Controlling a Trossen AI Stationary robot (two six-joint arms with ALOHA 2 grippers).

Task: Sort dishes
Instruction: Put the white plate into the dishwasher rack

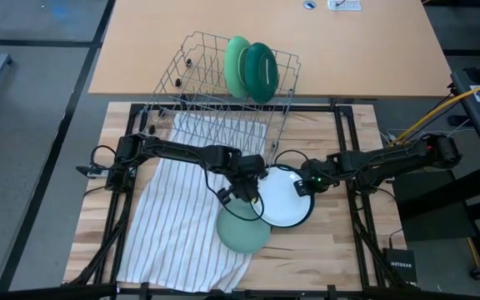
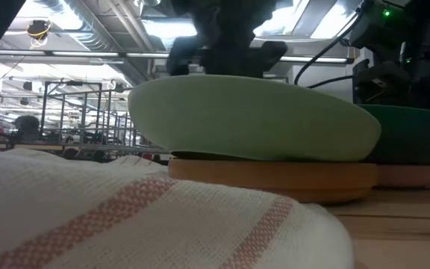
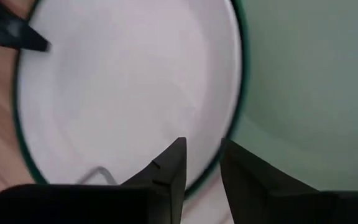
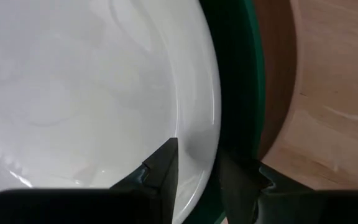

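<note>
A white plate with a dark green rim point(image 1: 286, 204) lies right of centre; in the low view its green underside point(image 2: 413, 142) sits on a pinkish plate point(image 2: 416, 176). My left gripper point(image 1: 244, 198) and my right gripper point(image 1: 305, 185) are each around its rim, from opposite sides. A pale mint plate point(image 1: 242, 232) lies upside down beside it, on a brown plate point(image 2: 275, 179). Two green plates point(image 1: 252, 68) stand on edge in the wire rack point(image 1: 215, 83). My left gripper point(image 3: 204, 146) has the white plate's rim point(image 3: 234, 118) between its two fingers, one over the white inside and one outside above the mint plate. It slants down from the table's left. The plate lies flat. My right gripper point(image 4: 197, 149) is part open around the white plate's rim point(image 4: 219, 134), one finger on the white inside and one on the green outer edge. It slants down from the table's right. The plate lies flat, not lifted.
A white striped cloth point(image 1: 182, 225) covers the table's left half and reaches under the rack. The rack stands at the far edge. Bare wood point(image 1: 332, 250) lies at the near right.
</note>
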